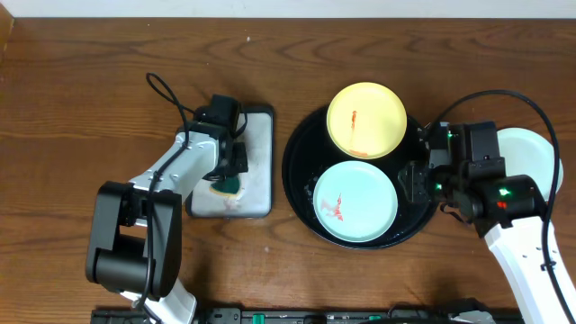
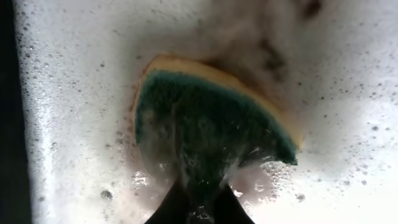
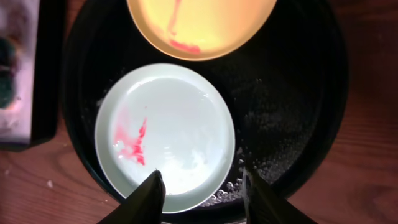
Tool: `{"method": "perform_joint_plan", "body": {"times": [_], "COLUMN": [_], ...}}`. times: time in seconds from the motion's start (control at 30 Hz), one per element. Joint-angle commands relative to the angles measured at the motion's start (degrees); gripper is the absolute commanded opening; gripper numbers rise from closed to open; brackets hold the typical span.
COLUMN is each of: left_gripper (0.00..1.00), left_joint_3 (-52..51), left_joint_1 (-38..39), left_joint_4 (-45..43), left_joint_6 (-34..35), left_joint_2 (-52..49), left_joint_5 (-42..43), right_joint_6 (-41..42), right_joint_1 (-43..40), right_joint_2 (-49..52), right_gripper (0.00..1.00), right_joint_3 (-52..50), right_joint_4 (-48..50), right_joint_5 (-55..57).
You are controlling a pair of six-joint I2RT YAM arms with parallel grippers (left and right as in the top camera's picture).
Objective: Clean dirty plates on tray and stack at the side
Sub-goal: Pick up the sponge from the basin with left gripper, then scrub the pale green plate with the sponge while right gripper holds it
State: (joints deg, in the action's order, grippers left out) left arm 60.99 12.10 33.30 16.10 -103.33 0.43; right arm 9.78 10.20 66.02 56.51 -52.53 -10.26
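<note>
Overhead, a brown wooden counter (image 1: 81, 63) carries a large round glossy black tray with a raised rim (image 1: 301, 153) right of centre. Two small round plates lie inside it. The yellow plate (image 1: 366, 120) sits at the far side with a red streak down its middle. The pale mint-green plate (image 1: 355, 202) sits at the near side with a red smear on its left half. Their rims come very close together; whether they touch cannot be told. A third pale plate (image 1: 531, 157) rests on the counter just right of the black tray, partly hidden behind the right arm.

The right hand (image 1: 416, 175) hovers over the right part of the black tray. In the right wrist view its two dark fingers (image 3: 152, 196) stand apart with nothing between them, so the hand (image 3: 202, 174) is open. The near rim of the smeared mint plate (image 3: 165, 130) lies below the gap. Small beads of water (image 3: 255, 134) dot the tray floor (image 3: 292, 81) beside that plate.

Left of the black tray stands a rectangular black-rimmed white sponge tray (image 1: 256, 144), with the left hand (image 1: 229, 171) lowered into it. The left wrist view shows that hand (image 2: 199, 202) closed on a green-and-yellow sponge (image 2: 211, 118), which is creased where the dark fingers pinch it. White foam (image 2: 74, 93) surrounds the sponge across the floor of the sponge tray.
</note>
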Motion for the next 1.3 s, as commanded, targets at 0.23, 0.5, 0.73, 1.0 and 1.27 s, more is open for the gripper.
{"method": "perform_joint_plan", "body": {"times": [0.23, 0.5, 0.73, 1.0, 1.27], "left_gripper": [0.07, 0.08, 0.08, 0.07, 0.08], "left_joint_3": [11.26, 19.17, 19.06, 18.80, 18.73], "left_joint_1": [0.92, 8.41, 17.90, 27.36, 32.61], "left_joint_4": [15.69, 20.94, 20.15, 14.40, 3.69], "left_joint_6": [-1.51, -0.09, 11.15, 17.51, 21.66], "left_joint_2": [4.83, 10.62, 10.32, 4.70, -6.82], "left_joint_5": [0.63, 12.28, 12.70, 12.74, 22.43], "right_joint_6": [2.84, -1.25, -1.75, -1.73, -0.59], "right_joint_1": [0.24, 0.26, 0.24, 0.24, 0.24], "right_joint_2": [8.79, 20.44, 30.27, 35.26, 35.26], "right_gripper": [0.37, 0.35, 0.29, 0.01, 0.01], "right_joint_3": [-3.93, -3.93, -3.93, -3.93, -3.93], "right_joint_4": [3.23, 6.58, 8.22, 9.44, 9.44], "right_joint_5": [5.68, 0.66, 0.96, 0.57, 0.59]}}
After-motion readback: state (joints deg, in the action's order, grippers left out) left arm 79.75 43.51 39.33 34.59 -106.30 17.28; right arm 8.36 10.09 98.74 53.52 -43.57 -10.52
